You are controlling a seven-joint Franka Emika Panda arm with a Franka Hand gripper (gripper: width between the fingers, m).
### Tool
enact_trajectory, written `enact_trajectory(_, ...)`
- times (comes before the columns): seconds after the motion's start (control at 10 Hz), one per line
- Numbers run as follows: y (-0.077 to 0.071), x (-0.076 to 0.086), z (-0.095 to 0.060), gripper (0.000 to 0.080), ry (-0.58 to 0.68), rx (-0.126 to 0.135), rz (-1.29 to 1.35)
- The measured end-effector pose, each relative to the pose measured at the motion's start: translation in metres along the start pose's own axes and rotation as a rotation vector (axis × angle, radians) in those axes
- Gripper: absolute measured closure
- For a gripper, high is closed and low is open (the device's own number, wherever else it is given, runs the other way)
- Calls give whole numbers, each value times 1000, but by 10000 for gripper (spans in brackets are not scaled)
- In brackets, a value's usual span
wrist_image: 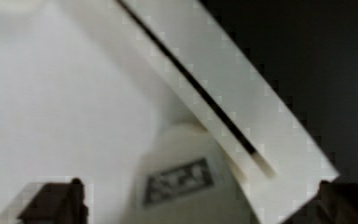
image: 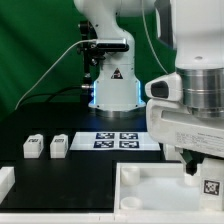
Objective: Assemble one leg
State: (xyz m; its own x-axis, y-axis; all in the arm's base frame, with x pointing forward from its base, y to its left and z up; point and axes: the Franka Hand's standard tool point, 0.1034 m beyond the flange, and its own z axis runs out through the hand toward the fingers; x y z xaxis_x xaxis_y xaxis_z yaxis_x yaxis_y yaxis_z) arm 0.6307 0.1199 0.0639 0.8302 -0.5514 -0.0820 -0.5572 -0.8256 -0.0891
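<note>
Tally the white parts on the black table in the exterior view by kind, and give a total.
Loose legs: 2
Leg at the gripper: 1
Tray-like piece: 1
Marker board: 1
Piece cut off at the exterior view's left edge: 1
Total: 6

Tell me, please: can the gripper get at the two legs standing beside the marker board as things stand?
Probably yes. The two legs stand in the open on the black table, nothing over them. The gripper is over the tray-like piece and must cross first.

bare black table (image: 70, 175) open in front, two legs (image: 46, 147) at its back, rimmed tray (image: 150, 190) beside
</note>
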Motion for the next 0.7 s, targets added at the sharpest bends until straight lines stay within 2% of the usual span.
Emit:
enact_trajectory(0.1, -1, 2, 0, 150, 10, 5, -72)
enact_trajectory(0.2, -1, 1, 0, 197, 9, 5, -42)
enact_trajectory(0.3, -1, 1, 0, 197, 9, 5, -25)
enact_trajectory(0.4, -1, 1, 0, 372, 8, 5, 16)
enact_trajectory(0.5, -1, 0, 0, 372, 7, 6, 115)
enact_trajectory(0.6, -2, 0, 0, 506, 5, 9, 233)
enact_trajectory(0.7, -2, 0, 0, 506, 3, 12, 317)
